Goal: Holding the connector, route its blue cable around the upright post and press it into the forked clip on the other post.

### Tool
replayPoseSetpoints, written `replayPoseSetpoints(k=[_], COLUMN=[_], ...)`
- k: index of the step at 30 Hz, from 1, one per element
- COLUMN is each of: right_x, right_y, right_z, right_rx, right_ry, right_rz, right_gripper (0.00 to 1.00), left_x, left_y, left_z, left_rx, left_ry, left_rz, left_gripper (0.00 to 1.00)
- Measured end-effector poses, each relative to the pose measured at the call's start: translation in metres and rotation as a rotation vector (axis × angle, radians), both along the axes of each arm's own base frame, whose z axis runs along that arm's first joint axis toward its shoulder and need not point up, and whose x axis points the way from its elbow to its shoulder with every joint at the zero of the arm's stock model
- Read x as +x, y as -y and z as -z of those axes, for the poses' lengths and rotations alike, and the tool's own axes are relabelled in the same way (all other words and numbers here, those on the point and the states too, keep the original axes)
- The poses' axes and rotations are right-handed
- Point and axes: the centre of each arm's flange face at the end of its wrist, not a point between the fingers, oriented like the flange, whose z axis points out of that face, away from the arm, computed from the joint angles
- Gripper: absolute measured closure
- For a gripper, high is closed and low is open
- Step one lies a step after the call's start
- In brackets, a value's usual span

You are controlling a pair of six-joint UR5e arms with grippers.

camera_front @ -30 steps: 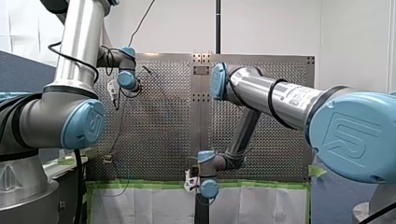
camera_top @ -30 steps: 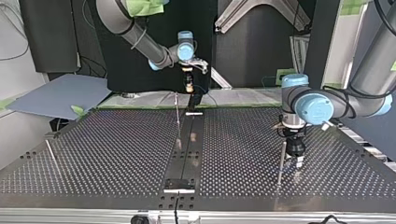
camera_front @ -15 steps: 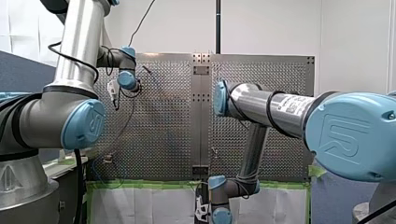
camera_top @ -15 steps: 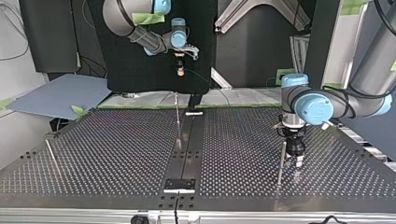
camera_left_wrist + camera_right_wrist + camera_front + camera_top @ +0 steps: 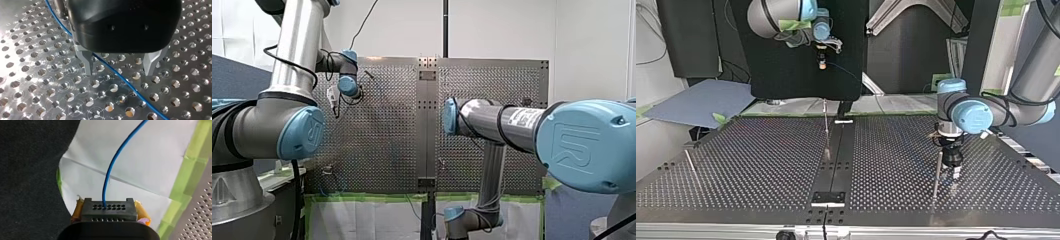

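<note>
Connector (image 5: 109,207) clamped by my right gripper (image 5: 109,213)
My left gripper (image 5: 119,71) is held open, the blue cable (image 5: 130,86) passing between its fingers.

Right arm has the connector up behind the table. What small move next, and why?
Probably bring my right gripper, shut on the connector, down toward the centre post: it hangs high behind the table in the top view, above that post, with the blue cable trailing free. My left gripper has its jaws open astride the cable.
</note>
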Motion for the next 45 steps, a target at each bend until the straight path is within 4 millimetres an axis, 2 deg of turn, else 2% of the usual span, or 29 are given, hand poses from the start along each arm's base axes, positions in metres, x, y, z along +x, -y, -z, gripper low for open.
replayPoseSetpoints(k=[13, 27, 36, 45], right_x=[0.003, -0.002, -0.013, -0.034], right_y=[0.014, 0.011, 0.011, 0.016], right_z=[-0.048, -0.097, -0.126, -0.153], right_rx=[-0.060, -0.093, -0.107, -0.105], right_ry=[0.037, 0.060, 0.068, 0.067], right_rz=[0.006, 0.011, 0.032, 0.061], right_gripper=[1.00, 1.00, 1.00, 1.00], left_x=[0.000, -0.001, -0.001, -0.001], left_y=[0.000, -0.002, -0.001, -0.001], left_z=[0.000, 0.001, 0.001, 0.001], left_rx=[0.001, 0.006, 0.007, 0.007], left_ry=[-0.004, -0.005, -0.008, -0.011], left_rz=[-0.003, -0.015, -0.015, -0.015], left_gripper=[0.00, 0.00, 0.00, 0.00])
